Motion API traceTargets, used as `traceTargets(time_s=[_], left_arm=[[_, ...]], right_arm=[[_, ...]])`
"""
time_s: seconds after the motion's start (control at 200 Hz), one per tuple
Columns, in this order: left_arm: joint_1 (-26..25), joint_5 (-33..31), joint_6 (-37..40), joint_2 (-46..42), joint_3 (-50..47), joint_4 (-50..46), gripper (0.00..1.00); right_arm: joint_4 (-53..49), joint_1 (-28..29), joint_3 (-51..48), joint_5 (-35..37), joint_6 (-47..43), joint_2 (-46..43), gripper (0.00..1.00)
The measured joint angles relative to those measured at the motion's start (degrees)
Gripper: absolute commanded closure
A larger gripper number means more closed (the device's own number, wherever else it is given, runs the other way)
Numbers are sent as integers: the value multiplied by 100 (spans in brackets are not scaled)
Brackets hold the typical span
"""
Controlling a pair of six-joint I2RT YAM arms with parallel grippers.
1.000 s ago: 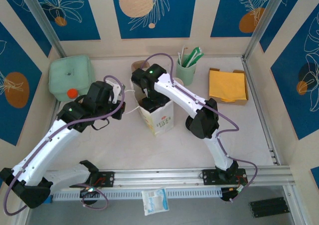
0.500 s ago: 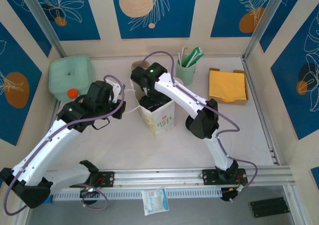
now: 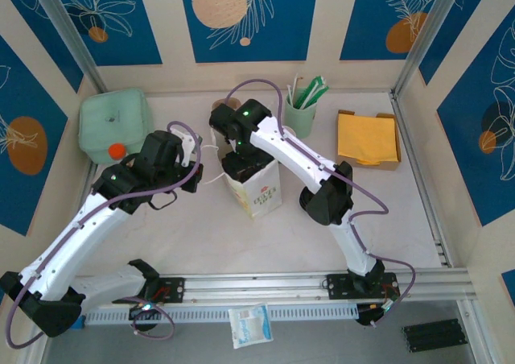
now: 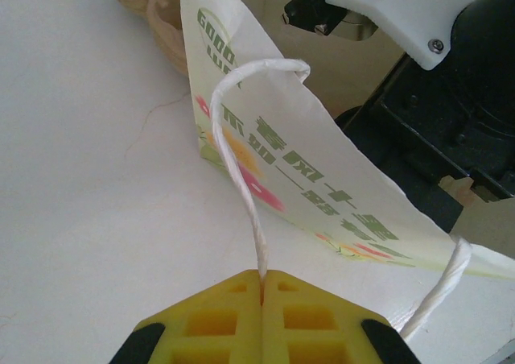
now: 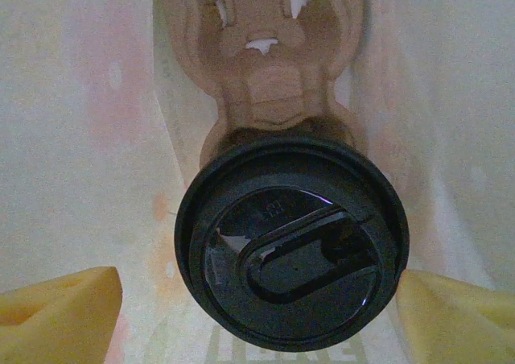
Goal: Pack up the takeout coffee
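Observation:
A white printed paper bag stands upright mid-table. My left gripper is shut on its white string handle, holding it off to the left, and appears from above as the left gripper. My right gripper reaches down into the bag's mouth. Inside, the takeout coffee shows its round black lid from above, seated in a brown pulp carrier. The right gripper is open, its yellow fingers flanking the lid; the left finger is clear of it.
Behind the bag lies a brown pulp piece. A mint-green cup of straws stands at the back, a box of yellow napkins to its right. A green lidded container occupies the back left corner.
The right wrist has shifted slightly toward the back left over the bag, and the bag's top leans a little with it. The left arm holds still.

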Motion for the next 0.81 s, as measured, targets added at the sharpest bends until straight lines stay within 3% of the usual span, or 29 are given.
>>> traceTargets(time_s=[0.175, 0.805], left_arm=[[0, 0, 0, 0, 0, 0, 100], [0, 2, 0, 157, 140, -17, 100]], right_arm=[[-2, 11, 0, 0, 17, 0, 3], [-2, -83, 0, -20, 107, -249, 1]])
